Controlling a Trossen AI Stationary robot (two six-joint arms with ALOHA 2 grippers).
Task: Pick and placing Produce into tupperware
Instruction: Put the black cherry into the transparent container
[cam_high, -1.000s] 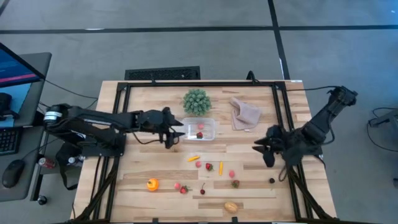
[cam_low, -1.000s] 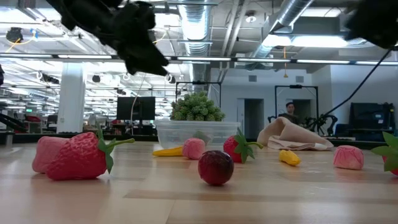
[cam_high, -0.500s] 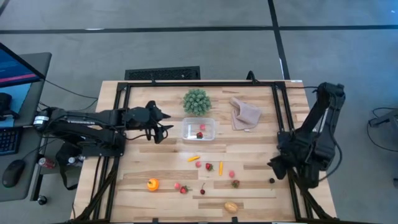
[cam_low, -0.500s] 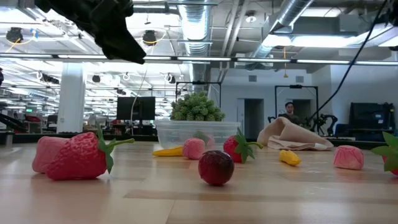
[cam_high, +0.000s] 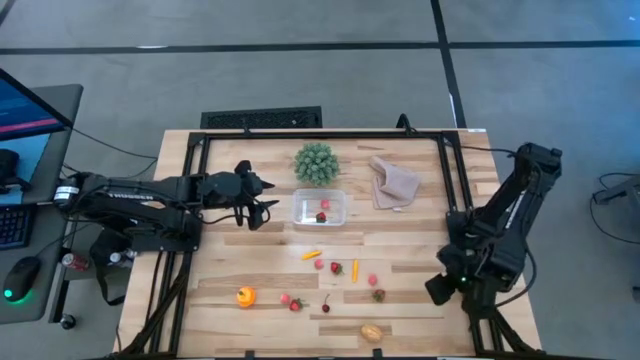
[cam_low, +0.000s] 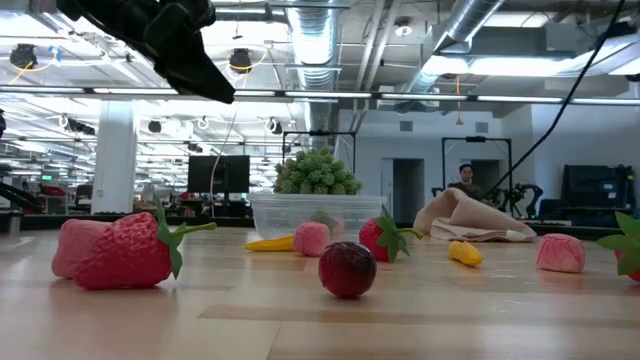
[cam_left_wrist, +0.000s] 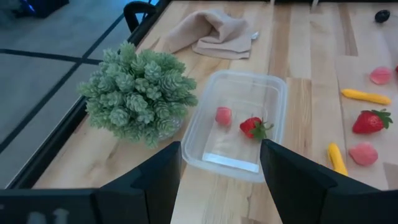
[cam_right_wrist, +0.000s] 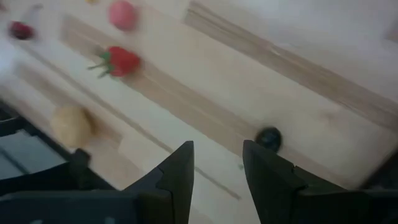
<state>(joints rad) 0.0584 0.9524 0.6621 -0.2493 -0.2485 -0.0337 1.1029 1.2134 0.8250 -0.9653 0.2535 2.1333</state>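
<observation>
hovering above the table with its fingers spread and nothing between them, your left gripper (cam_high: 262, 200) sits just to the left of the tupperware (cam_high: 320, 209), with a short stretch of bare wood in between. ahead of that gripper, the clear container (cam_left_wrist: 239, 124) holds a small strawberry (cam_left_wrist: 252, 127) and a pink piece (cam_left_wrist: 223, 115), and the green spiky plant (cam_left_wrist: 139, 93) stands just beside it, with the beige cloth (cam_left_wrist: 210, 33) farther off. your right gripper (cam_high: 440, 288) hangs low by the table's right edge, fingers apart and empty; just beyond its fingertips you see a small dark berry (cam_right_wrist: 269, 137) on the wood, with a strawberry (cam_right_wrist: 119, 61) and a tan piece (cam_right_wrist: 71, 124) farther out. the rest of the produce lies scattered between the two grippers, including an orange (cam_high: 245, 296) and a small carrot (cam_high: 312, 254).
</observation>
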